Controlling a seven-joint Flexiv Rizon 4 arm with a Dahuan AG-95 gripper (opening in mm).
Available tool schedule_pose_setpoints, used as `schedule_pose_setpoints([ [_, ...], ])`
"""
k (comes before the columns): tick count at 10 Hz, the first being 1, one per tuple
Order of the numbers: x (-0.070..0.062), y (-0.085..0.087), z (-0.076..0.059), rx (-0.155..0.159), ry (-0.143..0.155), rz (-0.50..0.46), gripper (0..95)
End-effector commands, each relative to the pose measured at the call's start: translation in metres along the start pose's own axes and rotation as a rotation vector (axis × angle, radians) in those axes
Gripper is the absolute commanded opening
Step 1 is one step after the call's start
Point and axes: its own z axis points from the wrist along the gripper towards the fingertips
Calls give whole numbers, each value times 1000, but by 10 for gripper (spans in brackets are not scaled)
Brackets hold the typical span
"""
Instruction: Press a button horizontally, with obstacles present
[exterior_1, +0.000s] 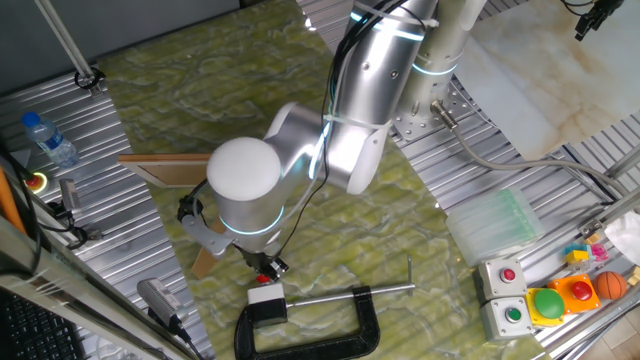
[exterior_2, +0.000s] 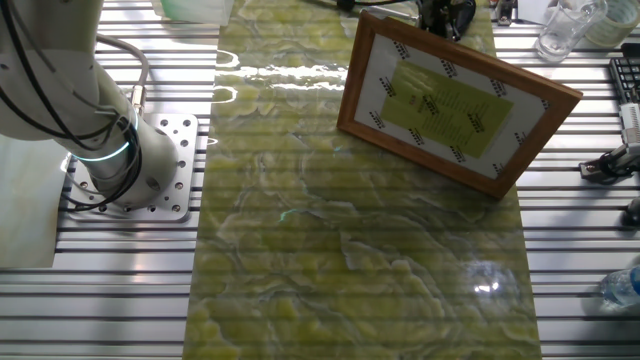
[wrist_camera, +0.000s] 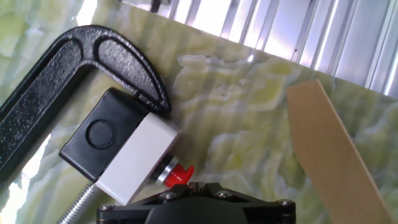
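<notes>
The button (wrist_camera: 180, 175) is a tiny red cap on the end of a small white box (wrist_camera: 138, 155) with a black base (wrist_camera: 93, 134). The box lies on its side, held in a black C-clamp (wrist_camera: 74, 68). My gripper (wrist_camera: 194, 186) sits at the bottom edge of the hand view, fingertips together and right against the red cap. In one fixed view the gripper (exterior_1: 262, 264) is low over the button (exterior_1: 269, 268), mostly hidden under the wrist. The obstacles are a wooden board (exterior_1: 165, 168) behind the arm and a narrower strip (wrist_camera: 329, 149) to the left of the hand in that view.
The C-clamp (exterior_1: 312, 322) lies at the table's front. Grey-housed red and green buttons (exterior_1: 505, 290) and a green dome button (exterior_1: 548, 303) sit at the right. A water bottle (exterior_1: 50, 140) stands at the left. The other fixed view shows the arm's base (exterior_2: 130, 165) and a brown-framed panel (exterior_2: 455, 100).
</notes>
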Motion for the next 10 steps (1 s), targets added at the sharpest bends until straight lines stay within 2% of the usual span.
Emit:
schedule_pose_setpoints([
  [1, -5, 2, 1, -28, -16, -4, 0],
  [7, -12, 5, 2, -29, -20, -15, 0],
  [9, -12, 5, 2, -19, -15, -31, 0],
  [10, -12, 5, 2, 0, -7, -47, 0],
])
